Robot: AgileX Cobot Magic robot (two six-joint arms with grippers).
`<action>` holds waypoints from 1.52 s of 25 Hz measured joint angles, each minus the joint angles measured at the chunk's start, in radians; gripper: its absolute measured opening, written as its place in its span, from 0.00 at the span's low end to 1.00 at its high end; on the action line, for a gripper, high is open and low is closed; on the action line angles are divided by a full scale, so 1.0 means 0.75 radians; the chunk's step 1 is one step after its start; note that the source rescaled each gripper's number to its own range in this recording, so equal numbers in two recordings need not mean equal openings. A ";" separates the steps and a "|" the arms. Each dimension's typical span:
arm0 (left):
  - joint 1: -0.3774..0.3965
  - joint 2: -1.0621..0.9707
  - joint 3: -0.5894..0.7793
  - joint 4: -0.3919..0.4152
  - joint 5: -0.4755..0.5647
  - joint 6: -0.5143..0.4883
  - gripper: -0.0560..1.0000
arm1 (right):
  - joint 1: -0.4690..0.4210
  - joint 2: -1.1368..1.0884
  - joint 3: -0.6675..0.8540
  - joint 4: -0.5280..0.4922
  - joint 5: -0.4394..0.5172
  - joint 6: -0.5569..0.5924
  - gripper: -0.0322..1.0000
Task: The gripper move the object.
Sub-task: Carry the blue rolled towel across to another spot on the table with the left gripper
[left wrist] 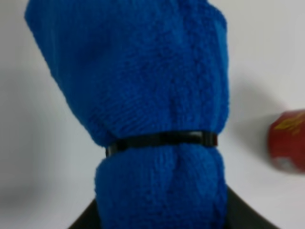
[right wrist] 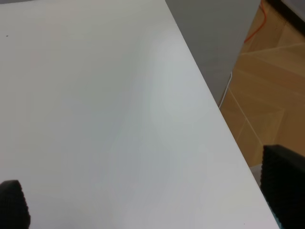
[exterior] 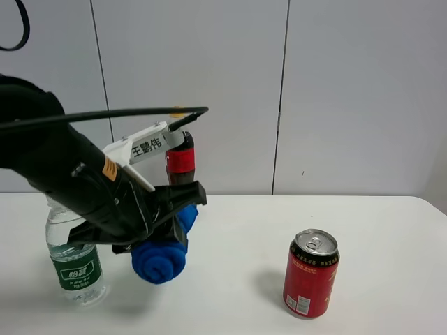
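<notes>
Clamped in the left claw (exterior: 178, 218): a rolled blue knitted cloth (exterior: 160, 259), cinched by a thin black band (left wrist: 162, 140). Pinched around the roll's middle, with an end sticking out on each side of the claw, over the front-left part of the white bench (exterior: 384, 223). Hard to tell whether touching the bench or just clear of it. From the left wrist, only dark slivers of claw on either side of the cloth; the middle of the view filled with blue knit.

Spread wide, the right claw (right wrist: 147, 195), with nothing between its black tips, above bare bench beside the right edge; wooden floor (right wrist: 267, 90) past that edge. Out of sight from the high camera.

Towards the front right of the bench, well apart from the roll: an upright red drink can (exterior: 311, 273), cut off and blurred in the left wrist view. By the front-left corner, a clear plastic water bottle with a green label (exterior: 75, 269), its top hidden behind the arm. Farther back, a dark bottle with a red label (exterior: 180, 160), partly covered by a white name tag (exterior: 150, 145).
</notes>
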 joint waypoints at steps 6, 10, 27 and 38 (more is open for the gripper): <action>0.042 0.062 0.062 0.007 -0.011 -0.001 0.06 | 0.000 0.000 0.000 0.000 0.000 0.000 1.00; 0.049 0.107 0.062 0.007 -0.030 0.012 0.06 | 0.000 0.000 0.000 0.000 0.000 0.000 1.00; 0.046 0.222 -0.043 0.007 -0.054 0.095 0.06 | 0.000 0.000 0.000 0.000 0.000 0.000 1.00; 0.026 0.313 -0.059 0.007 -0.053 0.119 0.06 | 0.000 0.000 0.000 0.000 0.000 0.000 1.00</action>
